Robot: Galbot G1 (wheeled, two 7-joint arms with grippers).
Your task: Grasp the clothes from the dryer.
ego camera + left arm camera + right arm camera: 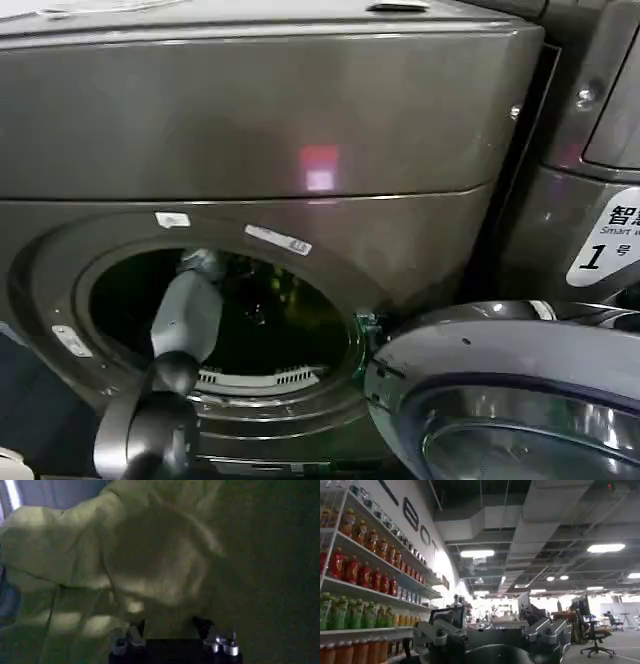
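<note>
one spread left gripper (170,630) against pale clothes (125,565), deep inside the dryer (300,150)

Bronze-grey metallic front-loading dryers (300,130): one, door open;
Neighbouring grey machines (590,200): one;
Pale yellow-green crumpled cloths (125,570): one;
Shelf rows of bottles (365,575): five

Left arm (185,320) inside dryer (250,120); clothes (125,565) before it.
</note>
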